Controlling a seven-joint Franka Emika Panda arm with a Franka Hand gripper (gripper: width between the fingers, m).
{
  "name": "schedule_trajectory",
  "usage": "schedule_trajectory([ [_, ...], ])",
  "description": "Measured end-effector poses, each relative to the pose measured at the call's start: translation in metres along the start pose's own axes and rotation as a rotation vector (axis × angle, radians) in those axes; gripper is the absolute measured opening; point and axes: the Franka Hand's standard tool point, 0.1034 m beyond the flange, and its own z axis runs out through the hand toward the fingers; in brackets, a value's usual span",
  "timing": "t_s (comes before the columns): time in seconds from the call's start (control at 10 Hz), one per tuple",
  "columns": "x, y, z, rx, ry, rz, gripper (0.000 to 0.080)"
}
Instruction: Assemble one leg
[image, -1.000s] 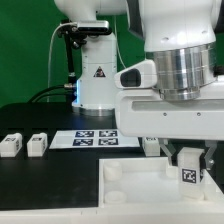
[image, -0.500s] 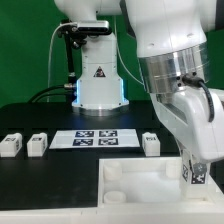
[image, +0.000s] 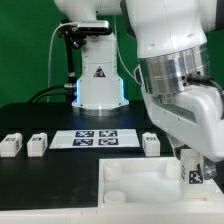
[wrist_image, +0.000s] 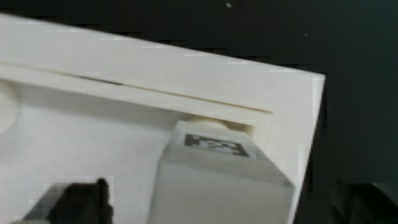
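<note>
A leg (image: 193, 176), a small white block with a square tag, stands at the near right corner of the large white panel (image: 130, 182). In the wrist view the leg (wrist_image: 222, 175) has its far end in a round corner socket (wrist_image: 214, 125) of the panel (wrist_image: 125, 70). My gripper (image: 194, 166) straddles the leg from above. In the wrist view of the gripper (wrist_image: 205, 205), one dark finger (wrist_image: 82, 200) stands apart from the leg, with white panel showing between them. The other finger is lost against the dark table.
Three more legs lie on the black table: two at the exterior view's left (image: 10, 145) (image: 38, 144) and one (image: 151, 143) beside the marker board (image: 97, 138). The robot base (image: 98, 85) stands behind.
The wrist turned sharply between one second and half a second ago, then partly back. The leg stays at the panel's corner, but it has turned with the wrist.
</note>
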Motion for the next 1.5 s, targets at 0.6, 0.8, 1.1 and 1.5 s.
schedule_trajectory([
  [0.6, 0.001, 0.002, 0.001, -0.028, 0.019, -0.756, 0.0649],
  [0.8, -0.008, 0.001, 0.003, -0.082, 0.052, -1.058, 0.0649],
  [1.1, -0.005, 0.002, 0.002, -0.08, 0.051, -1.063, 0.0537],
  [1.5, -0.005, 0.004, 0.004, -0.066, 0.054, -0.686, 0.0297],
])
